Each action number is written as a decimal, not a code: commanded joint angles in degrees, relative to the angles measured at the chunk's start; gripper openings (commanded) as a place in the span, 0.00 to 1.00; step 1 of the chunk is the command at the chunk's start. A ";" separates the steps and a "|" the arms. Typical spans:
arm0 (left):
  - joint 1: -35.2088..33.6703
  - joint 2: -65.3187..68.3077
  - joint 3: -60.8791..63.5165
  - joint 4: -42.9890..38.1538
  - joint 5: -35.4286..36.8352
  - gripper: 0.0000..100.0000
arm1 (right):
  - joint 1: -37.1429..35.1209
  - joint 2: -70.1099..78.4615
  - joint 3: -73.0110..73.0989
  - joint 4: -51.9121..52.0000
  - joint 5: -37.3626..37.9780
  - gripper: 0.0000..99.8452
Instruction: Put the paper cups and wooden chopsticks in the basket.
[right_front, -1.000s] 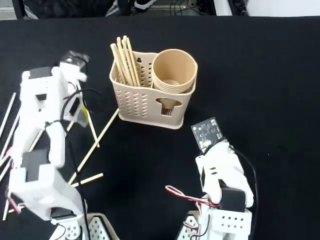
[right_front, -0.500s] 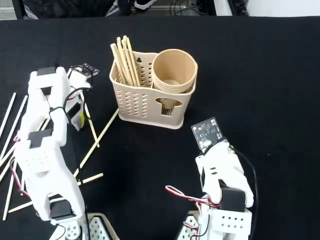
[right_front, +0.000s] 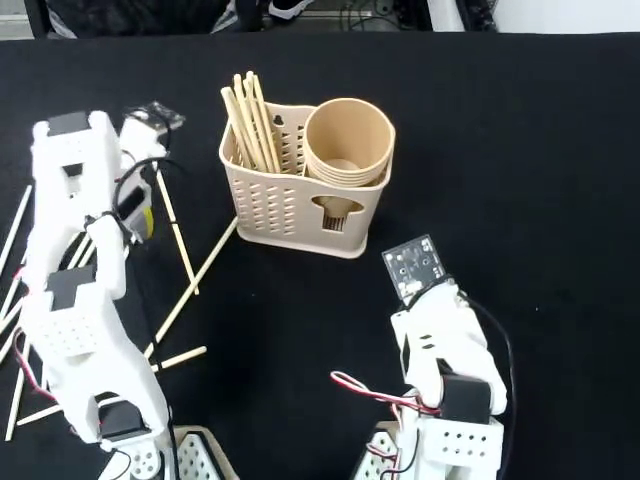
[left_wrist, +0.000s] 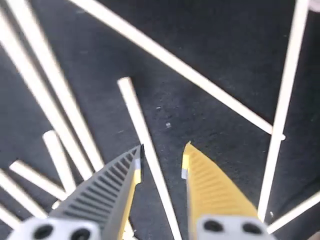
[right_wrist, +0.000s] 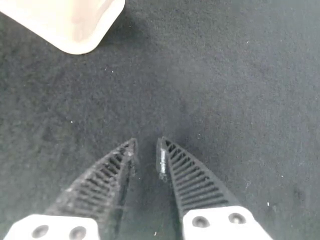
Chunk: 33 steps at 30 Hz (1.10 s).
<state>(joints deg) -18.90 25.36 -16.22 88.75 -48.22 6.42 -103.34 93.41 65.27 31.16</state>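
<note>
Swinging back leftward after nearing the basket, setting the left gripper half-open astride one loose chopstick, gripping nothing yet. Keeping the right gripper barely parted, empty, near the basket. Already holding paper cups and several chopsticks inside, leaving others scattered beside it.

No text, number, label or sign could be read in any view. The small dark board on the wrist of an arm showed some pale marks in the high view, but they were too small to read.
</note>
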 joint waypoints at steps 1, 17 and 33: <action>-1.27 -2.81 -2.33 -0.97 -0.44 0.19 | 0.97 -4.09 -0.31 -1.14 0.26 0.08; -2.59 8.88 0.22 -11.16 1.76 0.03 | 0.97 -4.09 -0.31 -1.14 0.26 0.08; -0.75 -15.21 8.31 -7.56 8.09 0.03 | 0.97 -4.09 -0.31 -1.14 0.26 0.08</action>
<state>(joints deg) -21.10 20.88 -9.80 80.57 -42.33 6.42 -103.34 93.41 65.19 31.16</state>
